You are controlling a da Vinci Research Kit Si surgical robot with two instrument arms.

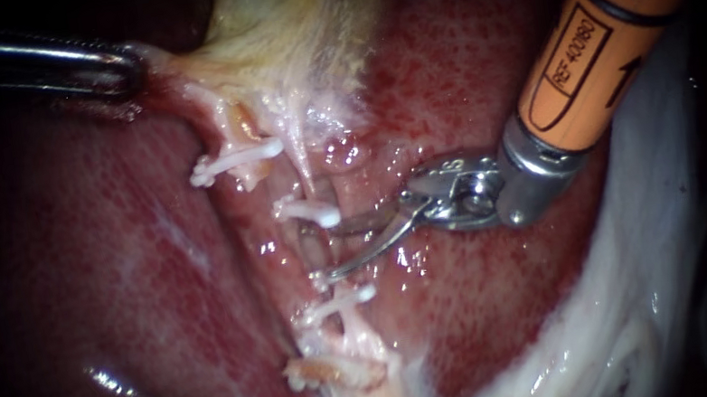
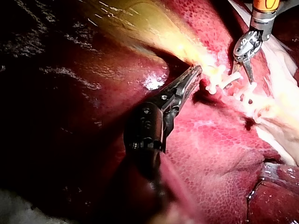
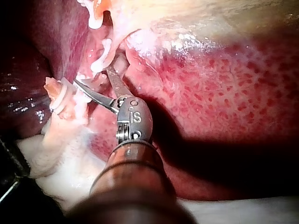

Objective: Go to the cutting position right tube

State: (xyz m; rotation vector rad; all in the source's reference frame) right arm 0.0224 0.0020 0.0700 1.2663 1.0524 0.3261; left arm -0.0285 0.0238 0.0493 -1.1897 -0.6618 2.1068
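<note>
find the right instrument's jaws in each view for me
Endoscope view: right instrument enters from the upper right, jaws open mid-picture between two white clips.
Left wrist view: right instrument lies beyond the left instrument, which grips the gallbladder, just across the white clips.
Right wrist view: right instrument is the view's own, jaws open at the white clips.
Shared landmark: the row of white clips.
</note>
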